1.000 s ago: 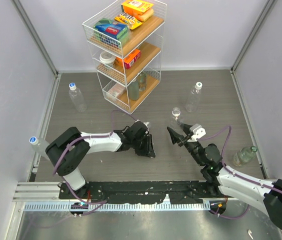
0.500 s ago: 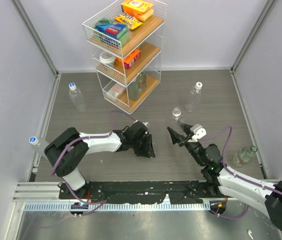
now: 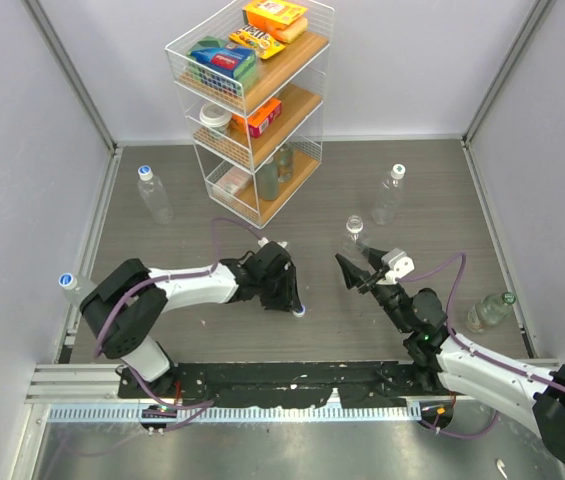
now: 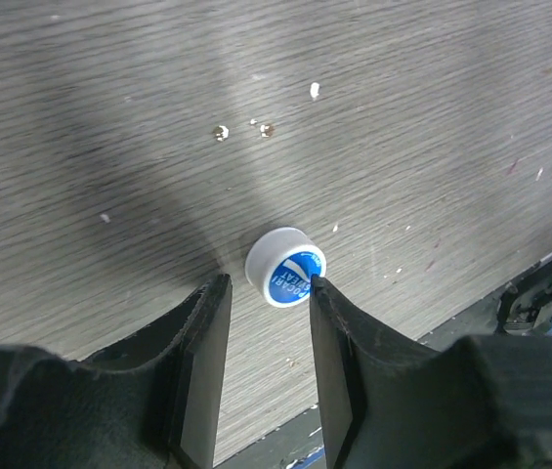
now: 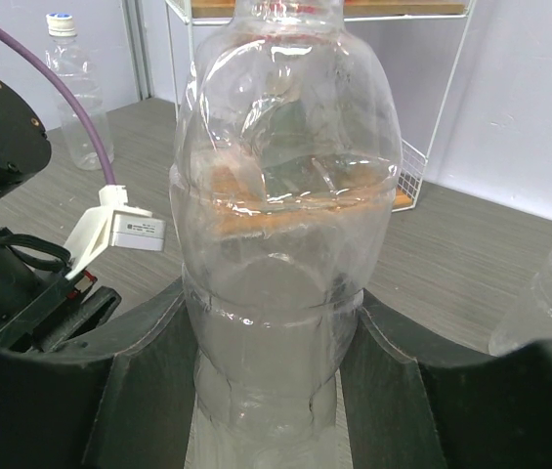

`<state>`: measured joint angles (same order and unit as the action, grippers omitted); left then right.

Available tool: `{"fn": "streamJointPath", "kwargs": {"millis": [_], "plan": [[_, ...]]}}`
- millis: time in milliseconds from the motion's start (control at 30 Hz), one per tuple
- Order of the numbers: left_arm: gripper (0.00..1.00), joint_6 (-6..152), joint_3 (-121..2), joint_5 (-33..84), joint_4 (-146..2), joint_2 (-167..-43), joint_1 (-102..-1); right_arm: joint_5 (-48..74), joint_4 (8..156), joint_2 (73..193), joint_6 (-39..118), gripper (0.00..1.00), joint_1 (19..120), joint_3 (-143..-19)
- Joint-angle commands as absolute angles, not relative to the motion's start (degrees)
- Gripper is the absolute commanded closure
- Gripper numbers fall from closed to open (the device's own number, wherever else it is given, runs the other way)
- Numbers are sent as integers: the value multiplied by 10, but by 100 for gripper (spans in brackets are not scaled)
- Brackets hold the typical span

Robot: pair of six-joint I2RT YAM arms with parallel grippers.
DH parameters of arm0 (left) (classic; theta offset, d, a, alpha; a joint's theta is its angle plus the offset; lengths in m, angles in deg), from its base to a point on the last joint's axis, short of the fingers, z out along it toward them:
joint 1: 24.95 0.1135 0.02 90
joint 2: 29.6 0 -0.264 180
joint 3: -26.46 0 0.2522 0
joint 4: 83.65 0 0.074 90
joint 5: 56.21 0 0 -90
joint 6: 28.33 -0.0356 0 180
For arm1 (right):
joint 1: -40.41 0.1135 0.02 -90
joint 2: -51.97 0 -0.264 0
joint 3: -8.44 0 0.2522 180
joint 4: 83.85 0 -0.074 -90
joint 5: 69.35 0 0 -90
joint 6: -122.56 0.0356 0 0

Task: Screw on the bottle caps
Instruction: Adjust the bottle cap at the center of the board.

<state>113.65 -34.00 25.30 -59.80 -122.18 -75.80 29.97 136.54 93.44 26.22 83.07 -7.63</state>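
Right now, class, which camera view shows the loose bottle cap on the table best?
The left wrist view: the cap lies close up, blue-printed top visible, at the left gripper tips. The top view shows only a tiny speck. The right wrist view shows a bottle instead.
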Motion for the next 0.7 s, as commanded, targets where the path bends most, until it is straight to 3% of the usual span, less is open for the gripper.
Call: {"fn": "streamJointPath", "kwargs": {"millis": [0,133,300,400,567,600,667], "plan": [[57,1108,-325,330,-511,-1207,-751,300,1382,928,255,58,834,-34],[47,1090,-317,362,-499,-1161,-751,295,1381,927,254,58,834,-37],[31,1054,-302,399,-496,-1018,-751,293,1319,899,250,58,834,-66],[1,1034,-294,437,-497,-925,-752,270,1269,842,247,68,834,-74],[0,1000,-267,405,-544,-803,-751,215,1161,755,283,89,833,-93],[0,999,-254,390,-572,-788,-751,215,1153,751,303,99,834,-97],[0,992,-235,348,-634,-765,-751,220,1116,736,366,99,834,-112]]}}
